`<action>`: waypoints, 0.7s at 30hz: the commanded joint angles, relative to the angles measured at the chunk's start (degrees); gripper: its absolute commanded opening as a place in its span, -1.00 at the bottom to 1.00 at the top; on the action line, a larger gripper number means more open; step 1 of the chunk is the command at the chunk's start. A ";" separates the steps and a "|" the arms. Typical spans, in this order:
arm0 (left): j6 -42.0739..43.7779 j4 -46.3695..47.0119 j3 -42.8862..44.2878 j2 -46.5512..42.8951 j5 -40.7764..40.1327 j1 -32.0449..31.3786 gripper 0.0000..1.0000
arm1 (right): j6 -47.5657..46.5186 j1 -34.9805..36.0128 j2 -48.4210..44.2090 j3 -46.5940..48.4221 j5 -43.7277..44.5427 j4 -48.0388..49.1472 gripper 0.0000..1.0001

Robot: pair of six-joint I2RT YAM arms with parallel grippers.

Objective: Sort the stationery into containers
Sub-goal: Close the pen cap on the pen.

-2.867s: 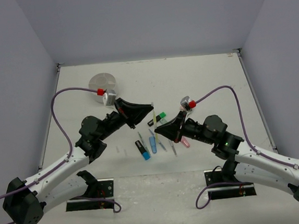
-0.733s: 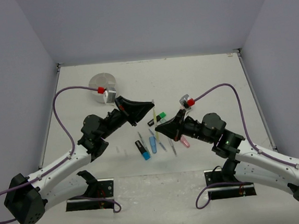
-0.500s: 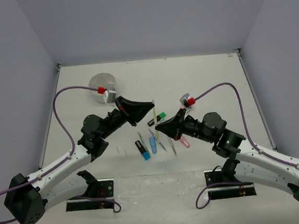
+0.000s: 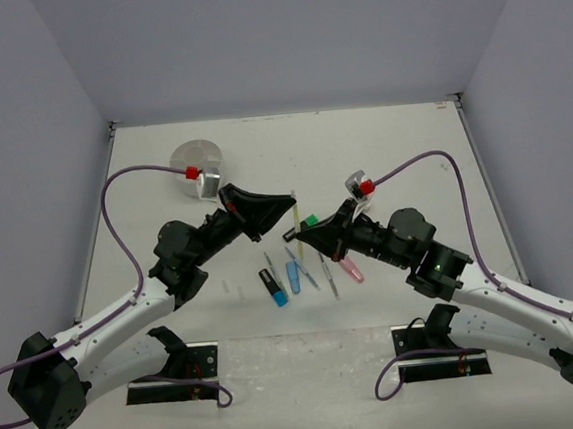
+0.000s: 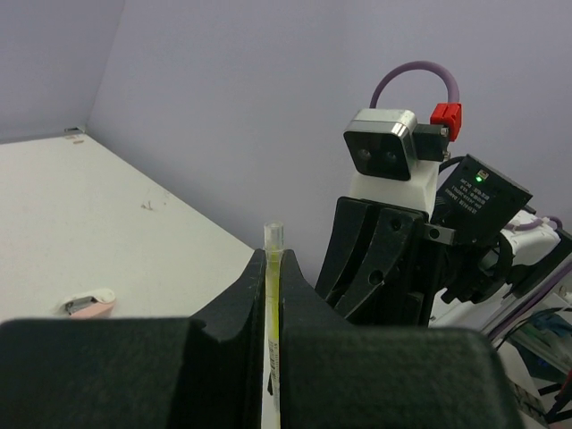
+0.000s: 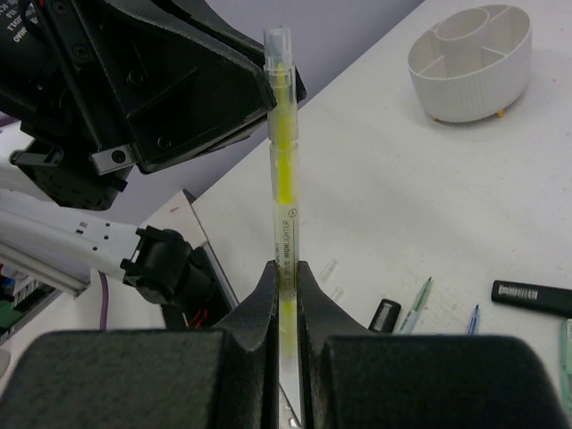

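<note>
The slim, clear-barrelled yellow pen is held in mid-air above the flat white table, clamped at two places at once. The black left gripper has its jaws closed on the barrel just short of the clear-capped end. The black right gripper has its jaws closed on the printed part of the barrel further along. In the top view the yellow pen bridges the short gap between the two gripper tips, above the loose stationery. The step in hand appears to be a transfer between arms. The round, low, white ribbed plastic tub, divided into compartments, stands at the far left on the left arm's side, well apart from the pen, so the left gripper is the likely receiver. Confirm that the receiving jaws sit squarely on the barrel before the other jaws part. Release one side only. Do not pull or twist while both sides clamp, as the thin barrel may flex or slip. Back the releasing arm straight away from the pen. Carry it high enough to clear the stubby blue highlighter and the pink highlighter below. Place the tip inside one compartment of the tub before opening.
</note>
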 commanded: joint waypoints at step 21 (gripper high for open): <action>3.15 -8.29 6.24 -0.30 -1.88 0.10 -0.69 | -8.43 0.16 2.42 5.23 1.98 9.22 -1.00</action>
